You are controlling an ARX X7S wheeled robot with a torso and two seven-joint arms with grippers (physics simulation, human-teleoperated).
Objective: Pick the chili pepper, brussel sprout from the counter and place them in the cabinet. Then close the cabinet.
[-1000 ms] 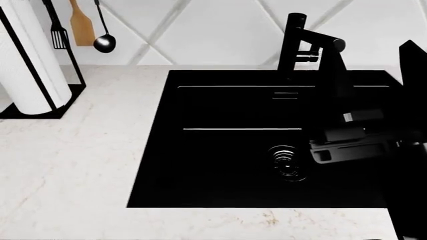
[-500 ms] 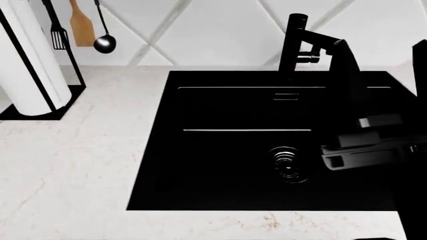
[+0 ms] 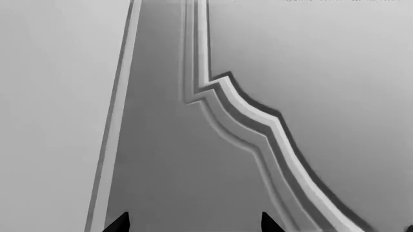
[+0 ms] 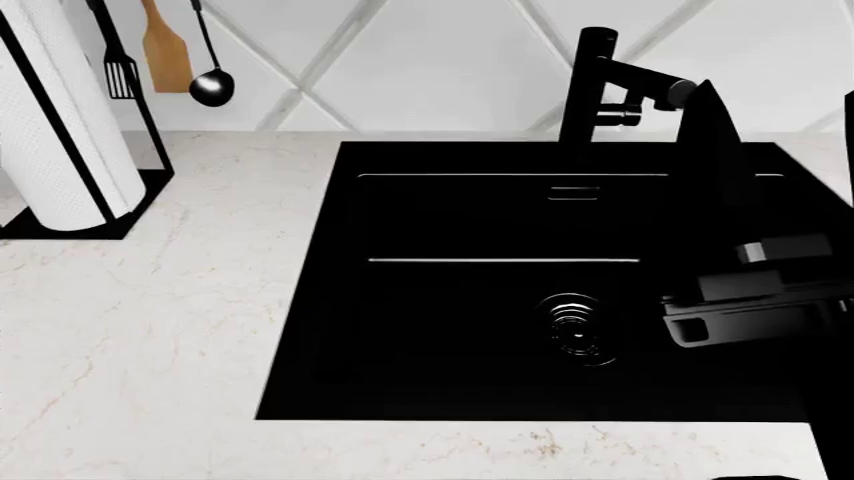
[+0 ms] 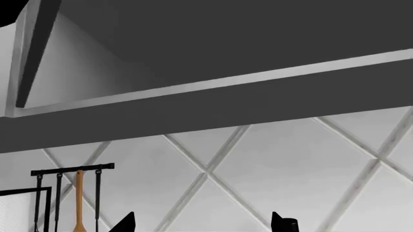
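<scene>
Over the last sec the right arm (image 4: 747, 290) drifted across the black sink (image 4: 467, 220) toward the right edge of the head view, and it now sat lower in frame, past the drain. The faucet (image 4: 594, 85) and the paper towel roll (image 4: 54, 130) barely shifted, so the base prob. held still.

Right hand (image 5: 201, 223): only the two tips showed in its wrist cam, apart w/ nothing between. It pointed up at the underside of the cabinet (image 5: 258, 38) and the diamond-tile wall, w/ the utensil rail (image 5: 71, 169) off to one side. Left hand (image 3: 193, 224): tips also apart and empty, facing a moulded door panel (image 3: 322, 72) close up.

Chili pepper and brussel sprout: not in any view. The counter (image 4: 147, 330) left of the sink was in sight w/o either.

Judgement: no pick has begun. The arm shift looks like repositioning or searching, and the veg prob. lie out of frame, maybe further right.
</scene>
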